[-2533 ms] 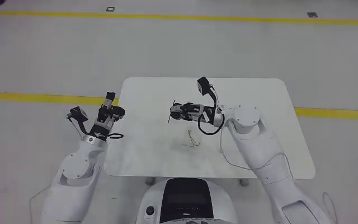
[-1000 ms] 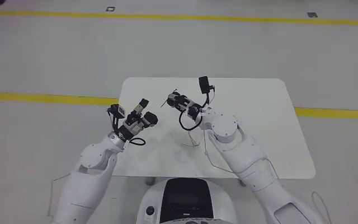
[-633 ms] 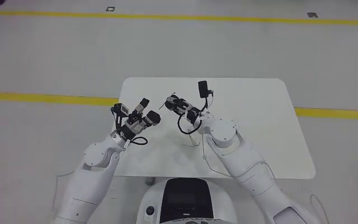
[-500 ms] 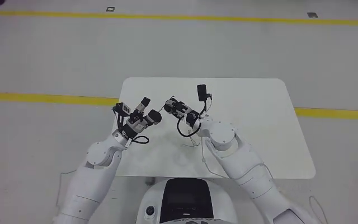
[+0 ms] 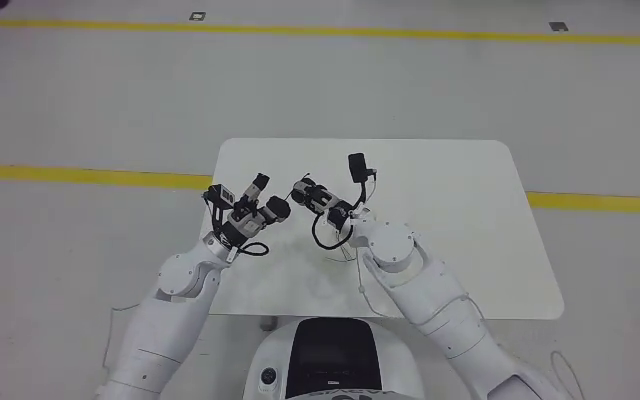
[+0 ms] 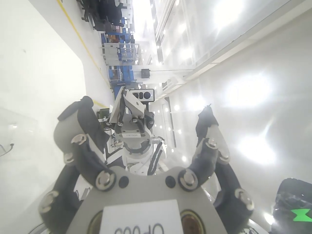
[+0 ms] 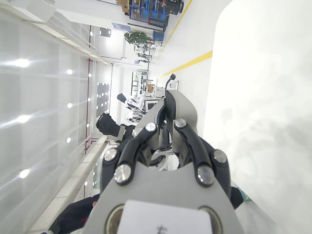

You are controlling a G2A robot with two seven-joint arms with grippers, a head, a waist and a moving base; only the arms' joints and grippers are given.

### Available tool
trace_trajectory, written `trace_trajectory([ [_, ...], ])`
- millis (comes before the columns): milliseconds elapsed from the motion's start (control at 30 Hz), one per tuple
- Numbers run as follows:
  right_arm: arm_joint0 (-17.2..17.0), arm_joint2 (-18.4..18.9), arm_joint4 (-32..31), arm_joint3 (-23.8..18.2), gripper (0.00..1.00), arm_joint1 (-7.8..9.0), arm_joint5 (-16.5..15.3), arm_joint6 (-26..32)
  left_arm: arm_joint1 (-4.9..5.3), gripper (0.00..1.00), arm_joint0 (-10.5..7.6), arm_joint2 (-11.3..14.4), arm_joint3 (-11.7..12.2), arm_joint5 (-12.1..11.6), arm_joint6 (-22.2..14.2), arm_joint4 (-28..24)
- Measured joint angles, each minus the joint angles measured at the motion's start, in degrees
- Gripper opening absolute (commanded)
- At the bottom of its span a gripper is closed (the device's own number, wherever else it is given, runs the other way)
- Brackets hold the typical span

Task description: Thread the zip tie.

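Your right gripper (image 7: 168, 97) has its fingers pressed together on the zip tie (image 7: 169, 82). The tie is a thin black strip that runs up between the pads and sticks out past the fingertips, ending in a small thicker tip. Your left gripper (image 6: 146, 108) is spread wide, with nothing between its fingers (image 6: 81, 113). From above, both sit over the left part of the white table (image 5: 450, 200), tips turned toward each other. The left gripper (image 5: 264, 207) is on the left, and the right gripper (image 5: 301, 188) is just beside it to the right and a little farther back, near but not touching. So the zip tie is held up above the table's left part, in the right gripper alone. For writing, a white label (image 6: 139, 216) sits on the base of the left gripper, its dark print cut off by the frame edge. Another white label (image 7: 165, 216) on the right gripper's base shows only a scrap of a mark. A small engraved plate (image 6: 129, 135) on the right arm's wrist bracket, seen between the left fingers, is too small to read. A yellow line (image 5: 100, 176) crosses the floor to the left of the table.
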Motion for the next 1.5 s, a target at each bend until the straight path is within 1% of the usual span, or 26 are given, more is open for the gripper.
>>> trace_trajectory([
  [100, -0.45, -0.03, -0.18, -0.28, 0.0, 0.0, -0.41, -0.46, -0.03, 1.0, 0.0, 0.18, -0.19, 0.19, 1.1, 0.58],
  [233, -0.92, 0.0, -0.91, -1.1, 0.0, -0.03, -0.51, -1.56, 0.07, 0.53, 0.21, 0.02, -0.21, 0.3, 1.03, 0.71],
  [267, -1.04, 0.03, -0.98, -1.33, 0.0, -0.03, -0.49, -1.72, 0.09, 0.47, 0.27, -0.02, -0.21, 0.34, 0.93, 0.64],
  [400, -1.64, 0.14, -1.3, -2.21, 0.0, -0.05, -0.56, -2.42, 0.18, 0.44, 0.44, 0.01, -0.02, 0.78, 0.56, 0.68],
  [467, -1.85, 0.06, -1.48, -2.49, 0.0, -0.08, -0.53, -2.66, 0.19, 0.39, 0.49, 0.08, 0.11, 0.88, 0.52, 0.62],
  [600, -1.99, -0.42, -2.34, -2.82, 0.0, -0.18, -0.11, -3.11, 0.25, 0.39, 0.58, 0.16, 0.35, 1.02, 0.13, 0.34],
  [800, -2.05, -0.61, -2.74, -3.26, 0.0, -0.33, -0.04, -3.63, 0.39, 0.35, 0.72, 0.17, 0.46, 1.58, -0.57, 0.33],
  [833, -2.05, -0.61, -2.86, -3.31, 0.0, -0.34, -0.03, -3.66, 0.4, 0.3, 0.72, 0.22, 0.51, 1.63, -0.66, 0.35],
  [1200, -2.23, -0.89, -4.75, -3.84, 0.0, -0.49, 1.81, -4.27, 0.48, 0.27, 0.28, 0.98, 1.12, 1.84, -1.53, 0.33],
  [1333, -2.32, -0.83, -5.49, -4.16, 0.0, -0.48, 2.55, -4.13, 0.53, 0.2, 0.29, 1.14, 1.1, 1.91, -1.77, 0.24],
  [1367, -2.36, -0.82, -5.61, -4.24, 0.0, -0.48, 2.69, -4.1, 0.54, 0.16, 0.31, 1.16, 1.09, 1.93, -1.82, 0.19],
  [1433, -2.5, -0.76, -5.79, -4.39, 0.0, -0.48, 2.95, -4.09, 0.57, 0.12, 0.33, 1.22, 1.12, 1.95, -1.92, 0.09],
  [1500, -2.68, -0.7, -5.95, -4.56, 0.0, -0.48, 3.2, -4.14, 0.58, 0.04, 0.31, 1.31, 1.22, 1.94, -1.96, 0.02],
])
